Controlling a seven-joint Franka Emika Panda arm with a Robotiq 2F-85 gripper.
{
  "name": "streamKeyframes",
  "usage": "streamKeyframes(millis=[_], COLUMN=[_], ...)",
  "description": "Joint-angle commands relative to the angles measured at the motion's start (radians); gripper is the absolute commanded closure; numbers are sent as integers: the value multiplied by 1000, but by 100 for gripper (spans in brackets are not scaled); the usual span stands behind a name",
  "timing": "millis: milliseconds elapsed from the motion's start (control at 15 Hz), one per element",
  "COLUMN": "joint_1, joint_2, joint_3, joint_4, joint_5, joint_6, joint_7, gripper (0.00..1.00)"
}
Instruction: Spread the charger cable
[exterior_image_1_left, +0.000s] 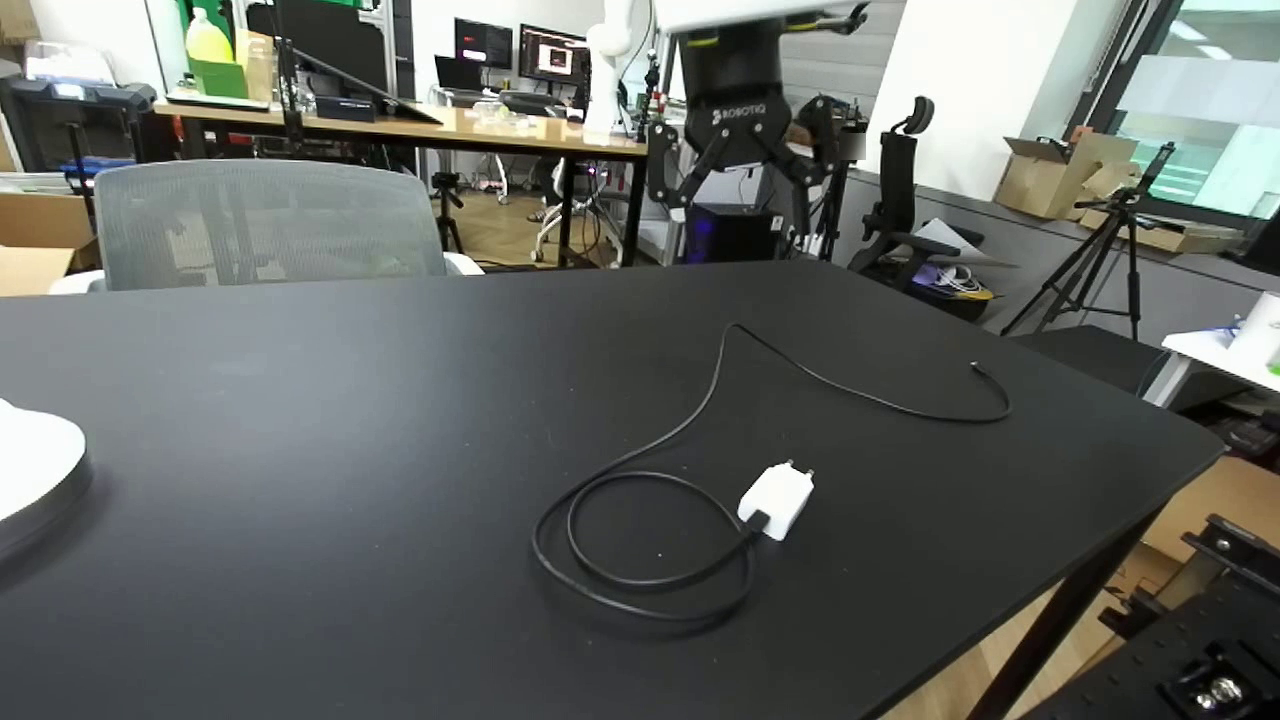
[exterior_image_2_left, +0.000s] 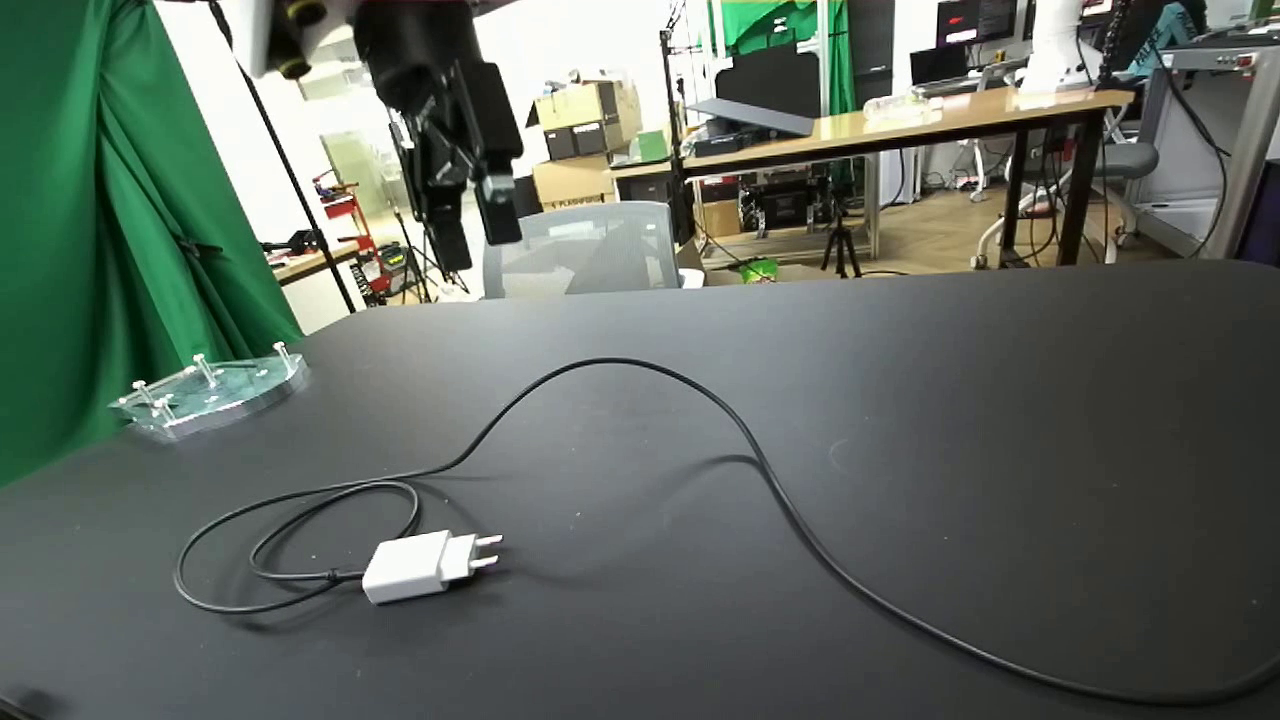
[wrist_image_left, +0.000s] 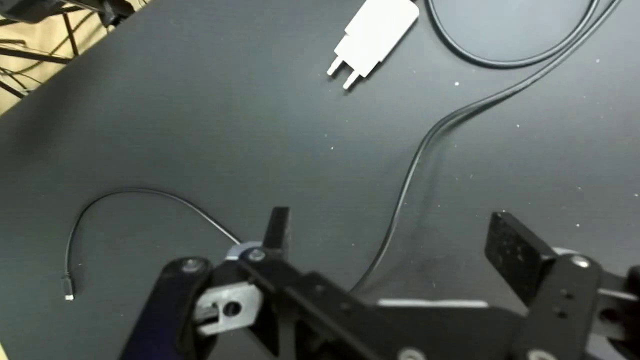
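Observation:
The charger cable (exterior_image_1_left: 850, 389) is a thin black cord lying on the black table, also in view in an exterior view (exterior_image_2_left: 765, 468) and in the wrist view (wrist_image_left: 407, 185). It loops near the white plug block (exterior_image_1_left: 778, 500) and runs off in a bend to a small connector end (exterior_image_1_left: 975, 366). The plug block also shows in an exterior view (exterior_image_2_left: 415, 566) and in the wrist view (wrist_image_left: 377, 32). My gripper (exterior_image_1_left: 738, 215) is open and empty, raised above the table. In the wrist view a stretch of cord runs below and between the open fingers (wrist_image_left: 390, 220).
The black table (exterior_image_1_left: 300, 400) has its edge close to the connector end. A clear acrylic plate with screws (exterior_image_2_left: 225, 392) lies at the table's side. A white rounded object (exterior_image_1_left: 35, 465) shows at the picture's left edge. A grey chair (exterior_image_1_left: 270, 220) stands behind the table.

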Motion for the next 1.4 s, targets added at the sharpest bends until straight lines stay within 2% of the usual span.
streamKeyframes(millis=[0,200,267,467,1000,1133,1333], joint_1=[-69,-145,-127,-166,-160,-167,-186], joint_2=[-105,-108,-94,-97,-97,-84,-37], joint_3=[-7,-27,-1,-17,-12,-20,-30], joint_4=[-29,-2,-1,-1,-1,-5,-1], joint_5=[15,104,54,91,95,132,206], joint_6=[-52,-65,-48,-49,-50,27,106], joint_7=[39,26,16,11,12,121,179], gripper=[0,0,0,0,0,0,0])
